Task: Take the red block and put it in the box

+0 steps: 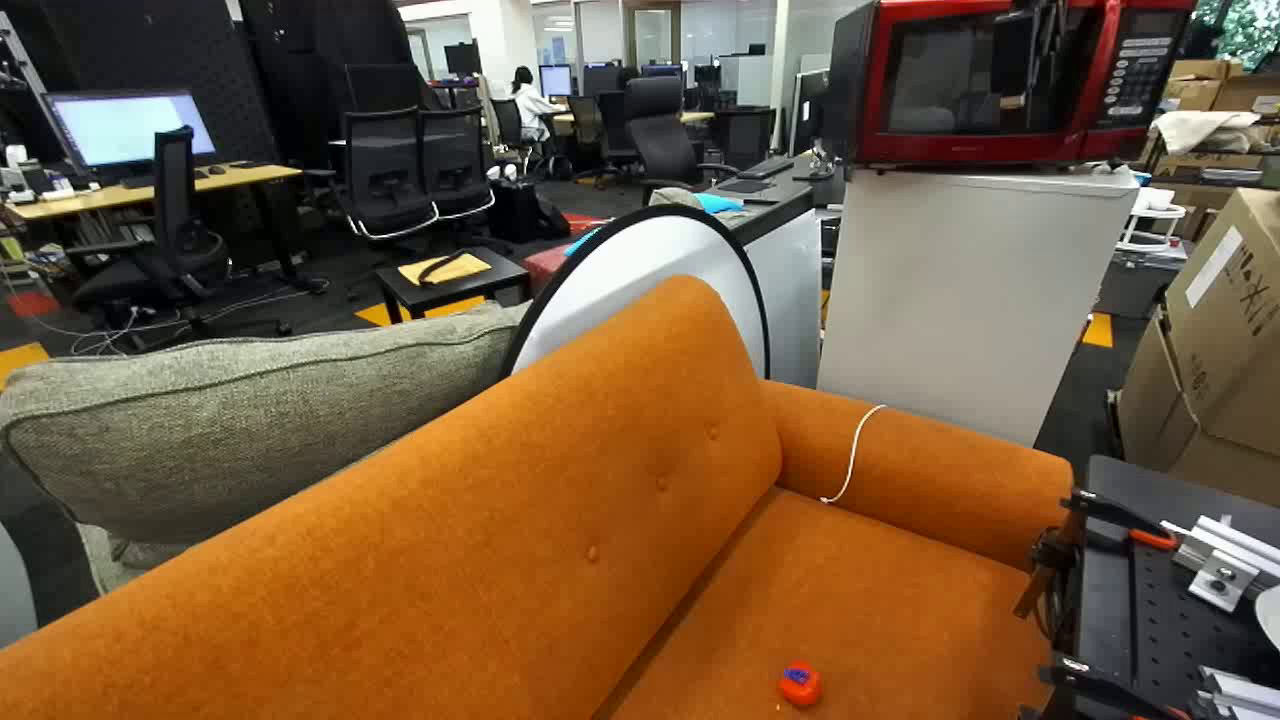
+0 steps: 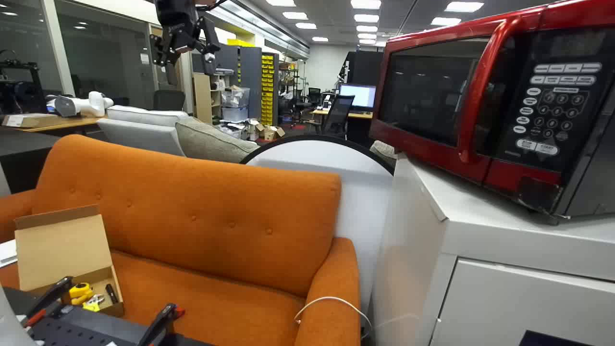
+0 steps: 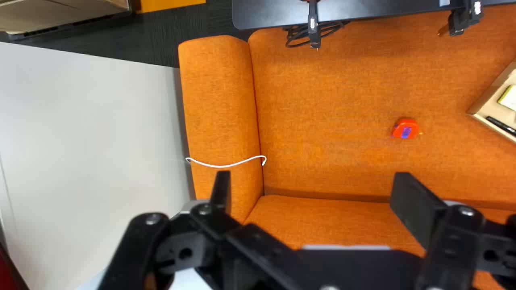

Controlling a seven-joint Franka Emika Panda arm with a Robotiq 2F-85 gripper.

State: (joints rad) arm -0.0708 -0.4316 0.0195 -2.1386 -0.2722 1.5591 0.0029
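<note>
The red block is a small, rounded, bright red thing with a blue-purple patch. It lies on the orange sofa seat, in an exterior view point(image 1: 800, 687) and in the wrist view point(image 3: 406, 129), beyond my right finger. In an exterior view a red bit point(image 2: 179, 312) of it shows behind a clamp. The open cardboard box point(image 2: 62, 250) sits at the sofa's other end, lid up; its corner is at the wrist view's right edge point(image 3: 485, 97). My gripper point(image 2: 185, 55) hangs high above the sofa. Its fingers are wide apart with nothing between them point(image 3: 312, 177).
The box holds a yellow tape measure point(image 2: 80, 290) and a black pen point(image 2: 111, 293). A black table point(image 3: 274, 14) with clamps point(image 3: 314, 28) borders the seat. A white cable point(image 1: 855, 455) lies over the armrest. A red microwave point(image 1: 985, 85) stands on a white cabinet point(image 1: 970, 300).
</note>
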